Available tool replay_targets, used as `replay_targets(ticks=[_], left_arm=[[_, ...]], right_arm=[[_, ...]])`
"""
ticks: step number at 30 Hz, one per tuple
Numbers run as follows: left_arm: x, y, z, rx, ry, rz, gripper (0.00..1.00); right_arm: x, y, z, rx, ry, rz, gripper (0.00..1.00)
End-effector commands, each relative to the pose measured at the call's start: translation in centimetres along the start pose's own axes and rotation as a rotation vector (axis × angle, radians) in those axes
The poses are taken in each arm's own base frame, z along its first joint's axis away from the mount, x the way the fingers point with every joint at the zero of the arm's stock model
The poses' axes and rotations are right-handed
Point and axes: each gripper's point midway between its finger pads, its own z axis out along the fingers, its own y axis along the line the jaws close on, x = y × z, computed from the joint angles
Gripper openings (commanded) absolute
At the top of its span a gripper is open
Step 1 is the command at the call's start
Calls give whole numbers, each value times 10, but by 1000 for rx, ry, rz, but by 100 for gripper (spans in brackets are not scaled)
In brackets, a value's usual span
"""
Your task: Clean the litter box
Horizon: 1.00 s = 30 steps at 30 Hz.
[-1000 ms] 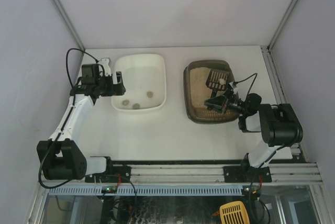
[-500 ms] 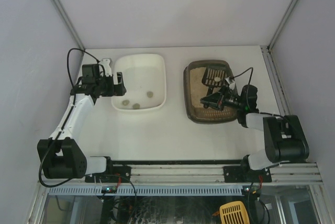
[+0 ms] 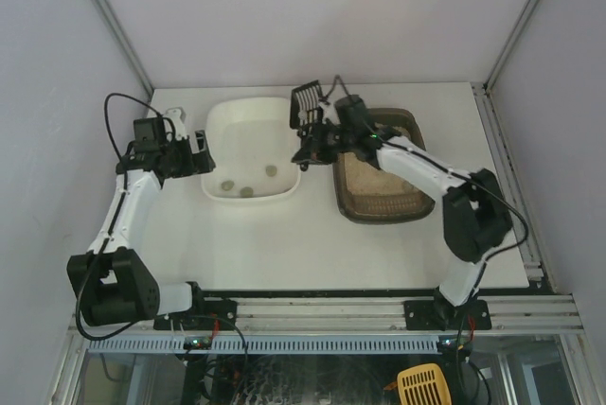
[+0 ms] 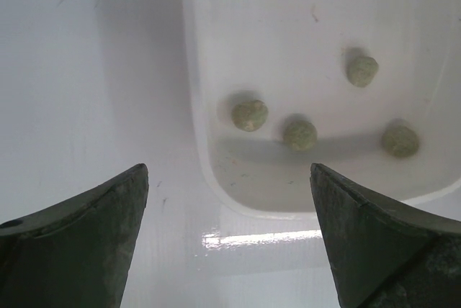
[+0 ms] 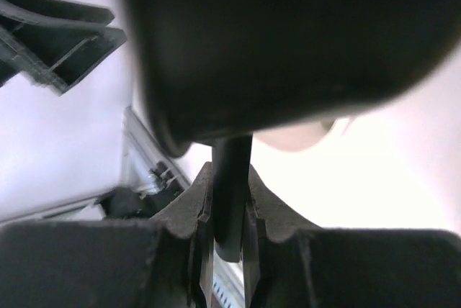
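Right gripper point(image 5: 229, 214) clamped on scoop point(image 3: 305, 102), above white tub point(image 3: 251, 121) right rim; litter box point(image 3: 379, 208) just right. Left gripper point(image 4: 229, 173) wide, empty.

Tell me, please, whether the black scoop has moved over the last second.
Yes. The black scoop has travelled left, from above the litter box to the right edge of the white tub.
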Motion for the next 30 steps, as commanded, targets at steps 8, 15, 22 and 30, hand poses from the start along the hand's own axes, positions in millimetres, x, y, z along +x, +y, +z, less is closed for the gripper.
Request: replay_targets(ticks=[8,15,22,30], left_arm=[[-28,53,-22,-130,-59,-199,96],[-33,44,-28,-86,-81,-200,96],[-92,6,-44,-180,-158,-85,97],[-152,-171,-19,-57,-354,-287,100]], right_arm=[[0,-31,43,950,60,-615,0],[-25,-10,39,1060,-83,-754,0],[-57,25,-62,981,-350,-594,0],[-32,-21,-213,623,-515,-182,0]])
